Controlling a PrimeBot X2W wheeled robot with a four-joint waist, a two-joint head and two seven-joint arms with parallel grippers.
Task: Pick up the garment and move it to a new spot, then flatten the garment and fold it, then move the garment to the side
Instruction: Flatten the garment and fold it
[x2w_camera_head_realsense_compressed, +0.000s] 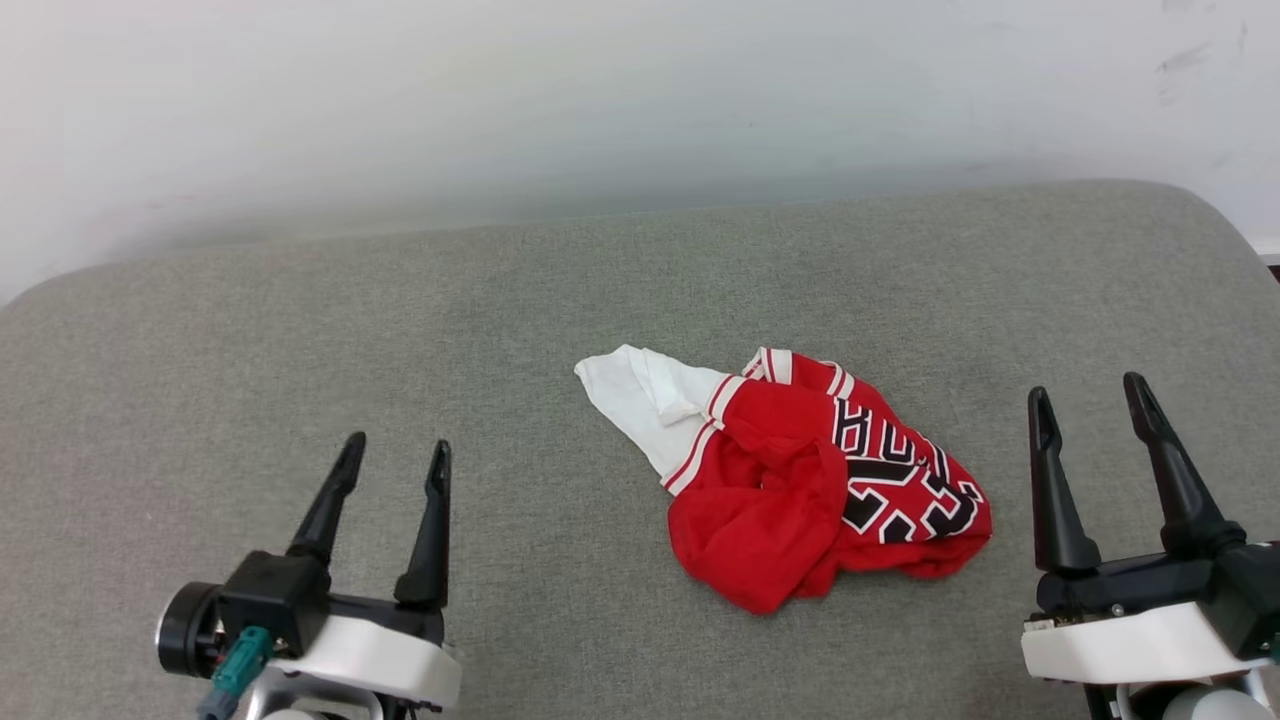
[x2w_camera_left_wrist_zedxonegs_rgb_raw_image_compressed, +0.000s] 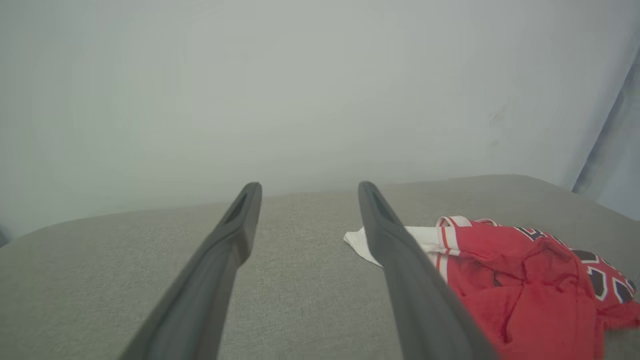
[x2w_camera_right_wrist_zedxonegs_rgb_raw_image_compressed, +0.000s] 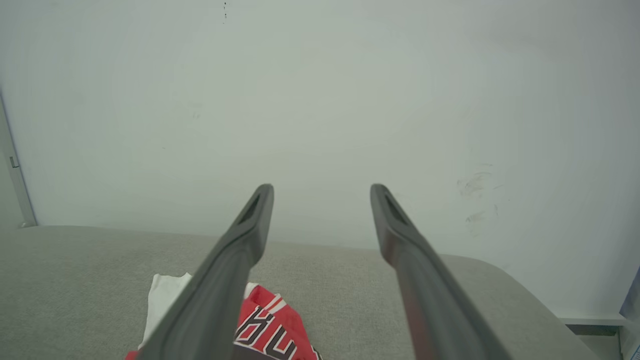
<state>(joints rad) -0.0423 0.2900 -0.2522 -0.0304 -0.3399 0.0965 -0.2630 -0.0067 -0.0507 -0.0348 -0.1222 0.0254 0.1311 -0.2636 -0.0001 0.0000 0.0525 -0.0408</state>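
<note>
The garment (x2w_camera_head_realsense_compressed: 800, 480), a red jersey with a white sleeve, striped trim and black white-outlined lettering, lies crumpled in a heap on the grey cushioned surface (x2w_camera_head_realsense_compressed: 500, 320), slightly right of centre. My left gripper (x2w_camera_head_realsense_compressed: 397, 447) hovers open at the lower left, well away from the cloth. At the lower right my right gripper (x2w_camera_head_realsense_compressed: 1088, 389) is open too, just past the heap's right edge. In the left wrist view the garment (x2w_camera_left_wrist_zedxonegs_rgb_raw_image_compressed: 525, 280) lies right of the gripper (x2w_camera_left_wrist_zedxonegs_rgb_raw_image_compressed: 306, 187). The right wrist view has the garment (x2w_camera_right_wrist_zedxonegs_rgb_raw_image_compressed: 270, 325) at lower left, partly behind one finger of that gripper (x2w_camera_right_wrist_zedxonegs_rgb_raw_image_compressed: 321, 189).
A pale wall (x2w_camera_head_realsense_compressed: 600, 100) rises directly behind the grey surface, whose rounded back corners curve off at far left and far right. Bare grey fabric stretches to the left of the heap and in front of it.
</note>
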